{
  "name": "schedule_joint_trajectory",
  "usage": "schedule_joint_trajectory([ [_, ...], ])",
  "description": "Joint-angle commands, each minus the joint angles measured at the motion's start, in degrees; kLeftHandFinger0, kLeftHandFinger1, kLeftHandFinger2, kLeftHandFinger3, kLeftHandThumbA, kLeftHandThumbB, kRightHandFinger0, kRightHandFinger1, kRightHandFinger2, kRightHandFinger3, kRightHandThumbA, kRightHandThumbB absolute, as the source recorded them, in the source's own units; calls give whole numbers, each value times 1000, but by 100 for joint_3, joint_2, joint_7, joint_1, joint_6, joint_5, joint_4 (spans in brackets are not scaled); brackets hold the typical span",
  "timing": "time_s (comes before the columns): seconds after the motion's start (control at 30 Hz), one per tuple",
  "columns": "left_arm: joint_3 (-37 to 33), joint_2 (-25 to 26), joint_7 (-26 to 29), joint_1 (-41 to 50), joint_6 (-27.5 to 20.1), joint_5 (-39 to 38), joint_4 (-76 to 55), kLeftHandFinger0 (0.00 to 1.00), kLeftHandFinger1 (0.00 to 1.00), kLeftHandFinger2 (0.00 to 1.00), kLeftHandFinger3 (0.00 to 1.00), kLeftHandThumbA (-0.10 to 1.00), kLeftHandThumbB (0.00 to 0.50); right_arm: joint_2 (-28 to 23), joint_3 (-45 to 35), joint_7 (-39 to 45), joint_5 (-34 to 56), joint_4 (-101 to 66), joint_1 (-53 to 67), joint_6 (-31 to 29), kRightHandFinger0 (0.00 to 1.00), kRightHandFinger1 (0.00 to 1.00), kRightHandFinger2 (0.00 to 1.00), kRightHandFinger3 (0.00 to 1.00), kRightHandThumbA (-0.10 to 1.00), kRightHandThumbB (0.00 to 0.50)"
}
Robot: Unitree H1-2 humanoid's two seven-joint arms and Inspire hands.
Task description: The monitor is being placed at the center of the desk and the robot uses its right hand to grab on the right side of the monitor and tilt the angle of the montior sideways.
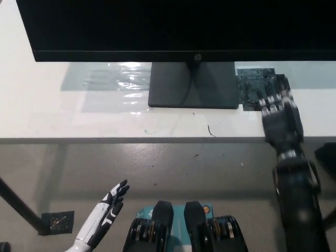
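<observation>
Head view: monitor (178, 26) stands mid-tabletop (63, 118), long axis left-right. Right hand (281, 118) hovers below its right portion, apart, fingers seemingly loose, holding nothing; monitor lies up and away. Left hand (107, 210) rests low, open, farther off.

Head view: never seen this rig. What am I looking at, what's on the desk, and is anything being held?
This is a single picture from a camera on a humanoid robot's head, looking steeply down at a white desk. On it stands a black monitor on a flat rectangular base. Beside the base, to its right, lies a dark patterned patch that I cannot identify. The black right robot hand hovers over the desk edge below the monitor's right part, fingers apart, holding nothing and not touching the screen. The white left robot hand rests low at the lower left, over the grey floor, also open and empty. So the monitor is not being held.
</observation>
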Motion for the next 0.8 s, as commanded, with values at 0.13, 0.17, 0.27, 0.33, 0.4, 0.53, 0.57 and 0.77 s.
schedule_joint_trajectory([
  [0.13,-15,123,38,-157,-230,55,-147,1000,1000,1000,1000,1000,324,215,1383,374,-992,-4690,2380,164,1000,1000,1000,1000,1000,397],
  [0.17,-13,122,32,-155,-230,54,-147,1000,1000,1000,1000,1000,323,213,1488,435,-1223,-4779,2521,-85,1000,1000,1000,1000,1000,396],
  [0.27,-10,131,6,-165,-230,37,-137,1000,1000,1000,1000,1000,316,265,1797,729,-1949,-5001,2955,-917,1000,1000,1000,1000,1000,369],
  [0.33,-35,141,33,-167,-230,71,-127,1000,1000,1000,1000,1000,320,376,2007,731,-2579,-5211,3283,-1450,1000,1000,1000,1000,1000,372],
  [0.4,-36,143,31,-167,-230,71,-127,1000,1000,1000,1000,1000,320,340,2071,658,-2591,-5242,3310,-1456,1000,1000,1000,1000,1000,371],
  [0.53,-47,144,25,-178,-230,53,-115,1000,1000,1000,1000,1000,314,675,2401,920,-3626,-5658,3805,-2588,1000,1000,1000,1000,1000,316],
  [0.57,-52,146,29,-177,-230,56,-125,1000,1000,1000,1000,1000,312,711,2423,1006,-3768,-5778,3894,-2588,1000,1000,1000,1000,1000,298],
  [0.77,-29,147,24,-202,-230,85,-128,1000,1000,1000,1000,1000,333,334,3056,167,-5162,-5817,4021,-2588,1000,1000,1000,1000,1000,274],
])
